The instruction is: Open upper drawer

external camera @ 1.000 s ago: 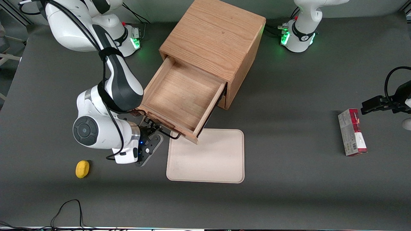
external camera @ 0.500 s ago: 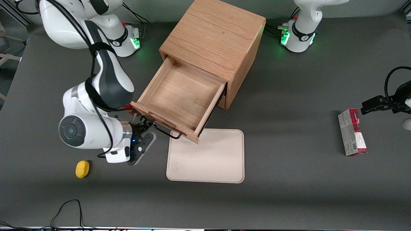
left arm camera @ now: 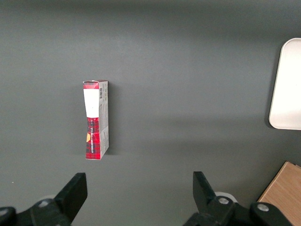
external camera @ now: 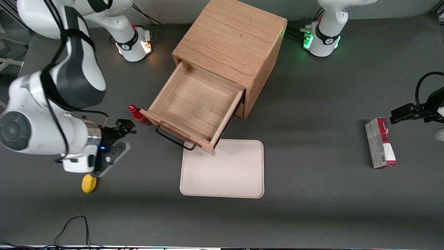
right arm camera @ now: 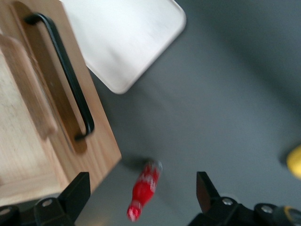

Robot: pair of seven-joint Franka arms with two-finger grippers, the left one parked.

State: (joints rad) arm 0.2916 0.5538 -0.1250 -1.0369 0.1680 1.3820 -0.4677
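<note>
While upper drawer (external camera: 197,106) gapes, tool (external camera: 122,133) hovers apart, spread.

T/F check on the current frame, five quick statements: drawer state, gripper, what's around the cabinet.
1. The upper drawer is pulled out. True.
2. The gripper grips the black handle. False: it is open, apart from the handle, near the red bottle.
3. The drawer holds a box. False: it shows only bare wood.
4. A beige tray lies in front of the drawer. True.
5. A yellow object lies on the tray. False: on the table.
</note>
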